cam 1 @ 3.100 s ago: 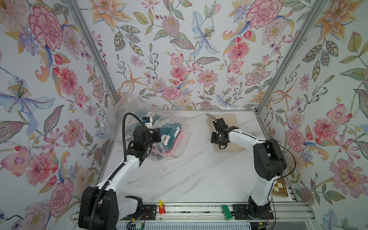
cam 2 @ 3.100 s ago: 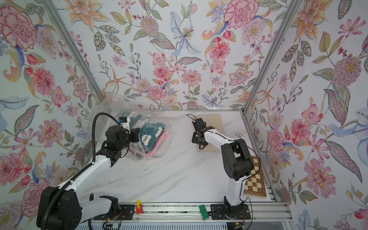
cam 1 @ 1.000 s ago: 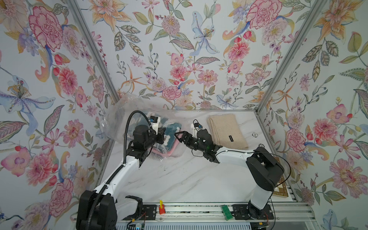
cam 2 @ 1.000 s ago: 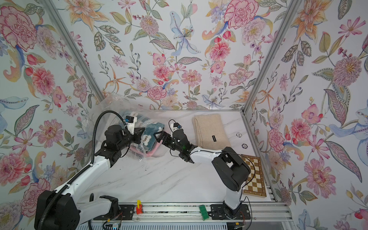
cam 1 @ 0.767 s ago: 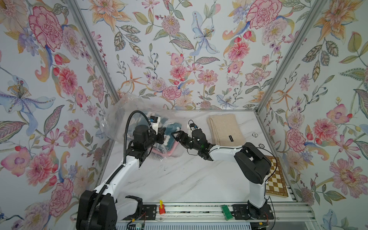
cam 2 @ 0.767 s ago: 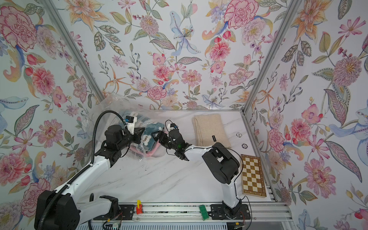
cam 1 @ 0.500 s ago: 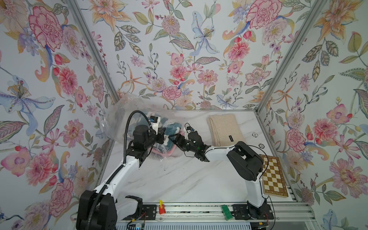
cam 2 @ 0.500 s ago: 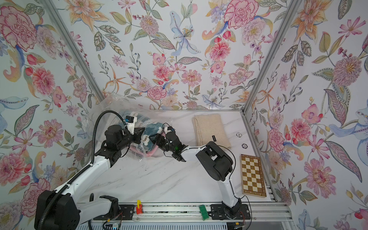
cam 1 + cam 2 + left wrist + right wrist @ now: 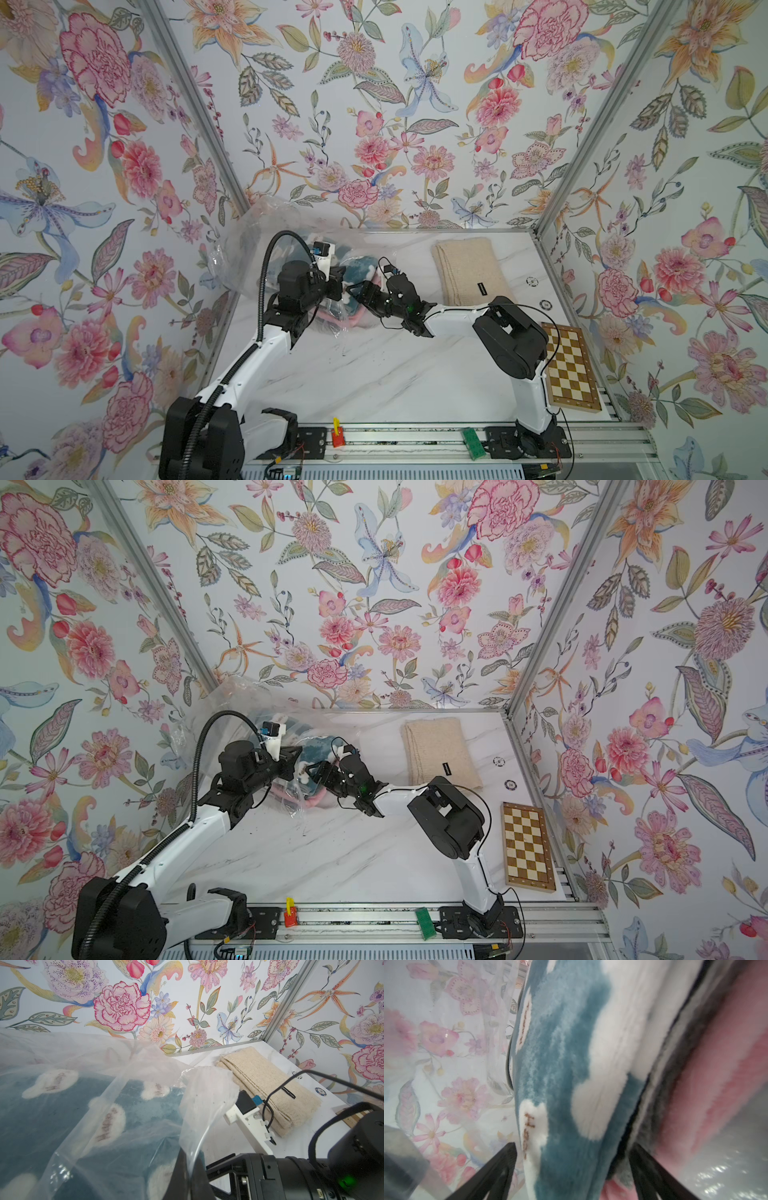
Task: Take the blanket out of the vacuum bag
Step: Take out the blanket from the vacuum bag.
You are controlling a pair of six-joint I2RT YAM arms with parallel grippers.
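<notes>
In both top views, the vacuum bag (image 9: 245, 253) is seen at the worktop's (image 9: 374, 374) far left, its mouth lifted by the left claw (image 9: 337, 286). In the left wrist view, that claw is clenched on plastic film, likely to hold the opening clear. In the right wrist view, the blanket (image 9: 566, 1053) inside is straddled by the spread right claw (image 9: 573, 1146).

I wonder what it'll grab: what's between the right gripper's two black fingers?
The folded blue blanket with white clouds, inside the vacuum bag. The right wrist view shows it inside the open right gripper.
</notes>
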